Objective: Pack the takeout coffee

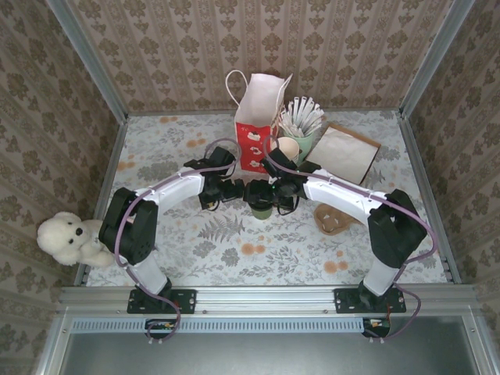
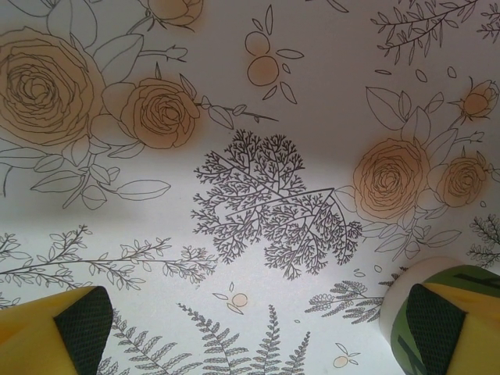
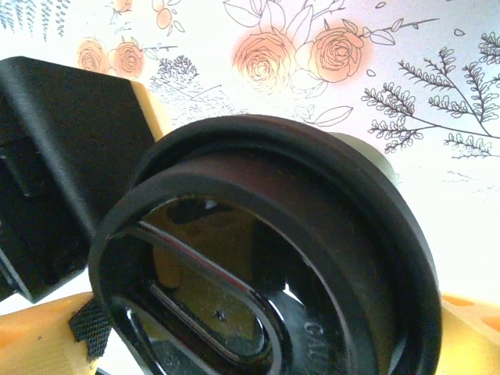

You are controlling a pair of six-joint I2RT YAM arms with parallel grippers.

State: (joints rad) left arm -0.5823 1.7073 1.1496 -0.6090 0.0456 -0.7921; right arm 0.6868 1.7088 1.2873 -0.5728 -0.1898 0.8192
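The takeout coffee (image 1: pixel 262 210), a small green cup with a black lid, stands mid-table between both arms. In the right wrist view its black lid (image 3: pixel 258 258) spans the gap from one yellow finger to the other, but my right gripper (image 3: pixel 266 340) (image 1: pixel 281 195) is wide open, not closed on it. My left gripper (image 1: pixel 228 192) (image 2: pixel 254 332) stands open just left of the cup with only tablecloth between its fingers. The cup's white-rimmed base (image 2: pixel 394 308) shows behind its right finger (image 2: pixel 437 328).
A red-and-white paper bag (image 1: pixel 256 117) stands open behind the cup. Right of it are a green holder of white-wrapped sticks (image 1: pixel 301 125), lidless cups (image 1: pixel 288 148) and a flat brown bag (image 1: pixel 348 152). A brown object (image 1: pixel 334 219) lies right; a teddy bear (image 1: pixel 70 238) sits at the left edge.
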